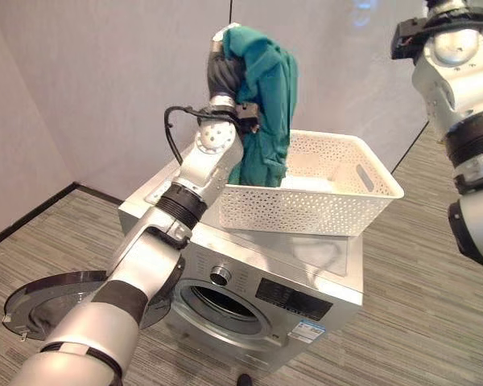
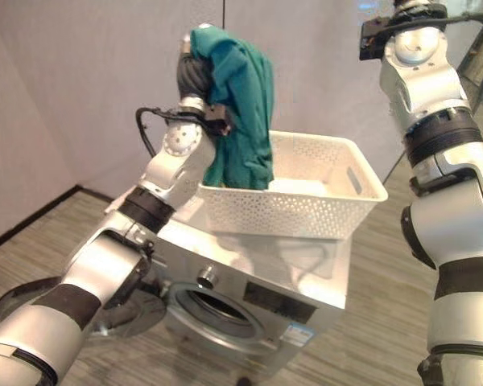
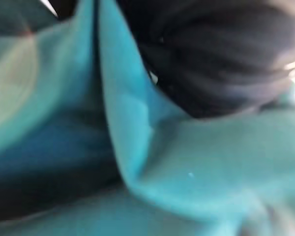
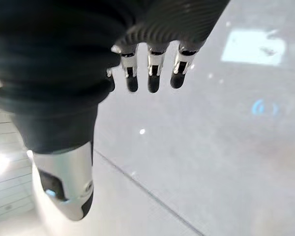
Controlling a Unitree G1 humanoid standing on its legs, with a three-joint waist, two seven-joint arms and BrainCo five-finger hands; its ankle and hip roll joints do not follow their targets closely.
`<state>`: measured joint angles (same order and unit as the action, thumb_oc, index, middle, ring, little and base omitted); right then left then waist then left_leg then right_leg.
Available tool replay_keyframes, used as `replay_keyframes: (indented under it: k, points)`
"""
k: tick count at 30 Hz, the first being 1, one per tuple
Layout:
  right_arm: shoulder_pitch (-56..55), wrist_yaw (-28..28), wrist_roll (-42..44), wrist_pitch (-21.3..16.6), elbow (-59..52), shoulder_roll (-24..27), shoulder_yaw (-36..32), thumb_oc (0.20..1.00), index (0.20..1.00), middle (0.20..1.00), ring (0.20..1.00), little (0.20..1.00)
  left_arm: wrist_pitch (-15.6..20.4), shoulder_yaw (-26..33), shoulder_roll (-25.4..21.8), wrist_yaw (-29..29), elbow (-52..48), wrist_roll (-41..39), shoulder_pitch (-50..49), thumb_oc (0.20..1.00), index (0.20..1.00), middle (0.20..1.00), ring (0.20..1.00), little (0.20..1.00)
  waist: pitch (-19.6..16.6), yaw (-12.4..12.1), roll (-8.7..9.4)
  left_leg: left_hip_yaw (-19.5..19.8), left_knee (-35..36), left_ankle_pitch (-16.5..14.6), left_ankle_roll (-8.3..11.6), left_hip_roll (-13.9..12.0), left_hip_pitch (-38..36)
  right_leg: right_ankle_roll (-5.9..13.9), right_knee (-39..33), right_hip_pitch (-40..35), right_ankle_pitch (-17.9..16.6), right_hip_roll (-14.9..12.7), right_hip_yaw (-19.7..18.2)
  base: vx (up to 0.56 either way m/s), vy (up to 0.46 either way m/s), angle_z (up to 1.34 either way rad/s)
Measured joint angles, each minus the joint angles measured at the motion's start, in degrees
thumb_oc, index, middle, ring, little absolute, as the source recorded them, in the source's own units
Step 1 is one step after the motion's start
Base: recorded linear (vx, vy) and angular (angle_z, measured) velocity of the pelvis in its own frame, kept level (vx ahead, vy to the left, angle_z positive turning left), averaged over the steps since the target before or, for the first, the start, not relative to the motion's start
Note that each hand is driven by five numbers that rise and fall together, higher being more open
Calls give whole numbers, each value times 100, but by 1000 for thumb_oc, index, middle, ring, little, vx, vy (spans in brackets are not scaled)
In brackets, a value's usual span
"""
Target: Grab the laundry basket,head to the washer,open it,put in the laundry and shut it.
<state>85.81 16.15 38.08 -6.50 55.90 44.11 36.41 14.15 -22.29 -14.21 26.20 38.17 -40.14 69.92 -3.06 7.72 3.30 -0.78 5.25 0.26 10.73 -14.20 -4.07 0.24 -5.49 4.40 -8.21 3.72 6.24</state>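
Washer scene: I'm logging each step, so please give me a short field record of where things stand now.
washer: basket on its top
washer door: swung open to the robot's left
basket: white, perforated
garment: teal, lifted above the basket, lower end hanging into it
left hand: raised, draped by the garment; fingers hidden
right hand: held up and away, fingers relaxed, holding nothing
step: laundry not yet in the drum

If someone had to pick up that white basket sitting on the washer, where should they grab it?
By the slot handle in the white basket's end wall, and presumably its twin opposite, coming from the ends. The walls flare outward, so squeezing the sides would likely slip. The teal garment hangs from the left hand over it.
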Motion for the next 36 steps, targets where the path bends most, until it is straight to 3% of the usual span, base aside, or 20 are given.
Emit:
replay_keyframes:
  k: [3, 10, 17, 19, 21, 25, 29, 31, 34, 36]
  points:
    - [-137, 10, -20, 7, 418, 294, -168, 1000, 1000, 1000, 1000, 1000, 69, 148, -514, 96, 0, -10, 280, 200, 200, 200, 200, 200, 39, 33, -51, -5, 0, -11, -20, 26, -2, 2, 0, 0, 0, -25, -2, 0, 0, 0]
    - [-642, -29, -327, 73, 851, 527, -223, 1000, 1000, 1000, 1000, 1000, 92, 65, -939, 245, 15, 46, 1478, 200, 200, 200, 200, 200, 101, 32, -144, -7, 2, -12, -21, 82, -78, 9, 13, -69, 0, -82, -1, 0, 0, 0]
    - [-1431, -122, -591, 98, 510, 492, -622, 1000, 1000, 1000, 1000, 1000, 144, -1054, -1979, 206, 689, 298, 3638, 200, 200, 200, 200, 200, 189, 17, -438, 13, 5, -14, -25, 112, -84, 21, 5, -87, -7, -117, 22, 2, 3, 1]
    - [-1667, -121, -706, 165, 496, 494, -624, 1000, 1000, 1000, 1000, 1000, 217, -1055, -2155, 210, 697, 295, 3907, 200, 200, 200, 200, 200, 147, 13, -545, 17, 5, -18, -32, 132, -83, 27, 2, -100, 5, -137, 40, 12, 31, 7]
    - [-2562, -114, -956, 125, 22, 585, -1232, 1000, 1000, 1000, 1000, 1000, 199, -1784, -2622, 118, 852, 277, 4466, 200, 200, 200, 200, 200, 116, -75, -624, 20, 28, -53, -90, 152, -79, 5, 0, -109, 25, -162, 55, 1, 36, 6]
    - [-3504, -9, -1143, 210, -242, 647, -1708, 1000, 1000, 1000, 1000, 1000, 242, -1959, -3292, 90, 666, 241, 4752, 200, 200, 200, 200, 200, 71, -120, -693, 22, 26, -97, -146, 195, -80, 34, 12, -122, 43, -202, 68, -13, 41, 3]
    - [-4747, 17, -1267, 178, -572, 884, -2446, 1000, 1000, 1000, 1000, 1000, 376, -1880, -4103, 147, 84, 247, 4687, 200, 200, 200, 200, 200, 93, -262, -654, 48, 2, -99, -140, 212, -83, 52, 41, -149, 58, -246, 133, -60, 62, 10]
    - [-5775, 18, -1427, 203, -834, 931, -3064, 1000, 1000, 1000, 1000, 1000, 521, -1386, -4723, 299, -712, 289, 4051, 200, 200, 200, 200, 200, 100, -324, -610, 113, -2, -90, -127, 248, -81, 92, 48, -207, 59, -303, 226, -104, 68, 21]
    - [-6582, 9, -1474, 251, -1008, 787, -3502, 1000, 1000, 1000, 1000, 1000, 700, -646, -4924, 573, -1377, 314, 3323, 200, 200, 200, 200, 200, 137, -407, -426, 184, -63, -103, -143, 291, -34, 124, 47, -252, 63, -354, 250, -97, 71, 12]
    - [-7159, 19, -1594, 224, -1202, 607, -3896, 1000, 1000, 1000, 1000, 1000, 865, 140, -5207, 767, -2142, 509, 2181, 200, 200, 200, 200, 200, 141, -416, -287, 215, -137, -115, -136, 311, 8, 123, 48, -243, 64, -386, 303, -169, 87, 13]
